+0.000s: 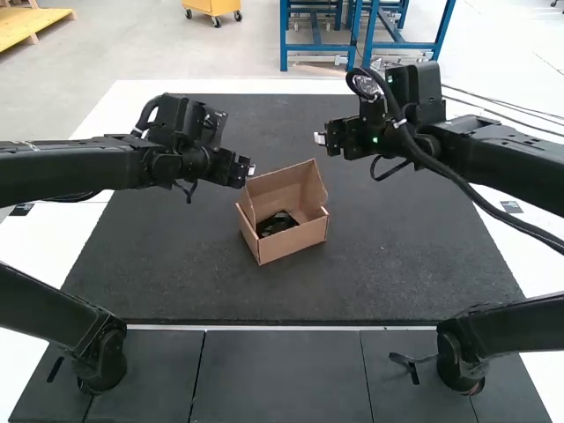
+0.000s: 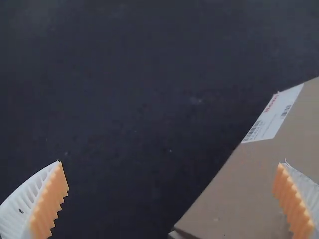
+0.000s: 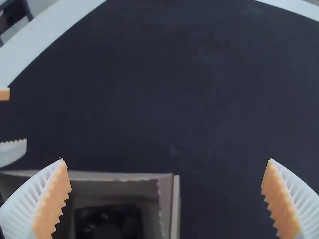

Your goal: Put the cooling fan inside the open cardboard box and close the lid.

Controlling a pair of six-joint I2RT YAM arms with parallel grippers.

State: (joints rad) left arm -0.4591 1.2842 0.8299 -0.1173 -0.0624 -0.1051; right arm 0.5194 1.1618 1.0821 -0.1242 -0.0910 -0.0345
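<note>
The stiff, light lid (image 1: 296,185) of the brown cardboard box (image 1: 291,240) is probably best pushed at its top edge by the left gripper (image 1: 249,167) or right gripper (image 1: 319,138), both spread apart.

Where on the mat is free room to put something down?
The mat is bare right of the box and in front of it. It is crowded above the box, between the left gripper and right gripper.

Both arms are lying stretched in from their sides toward the middle, the left gripper (image 1: 248,167) and the right gripper (image 1: 319,138) facing each other with a gap between them — each is holding its white ribbed, orange-padded fingers (image 2: 47,199) spread wide apart.
</note>
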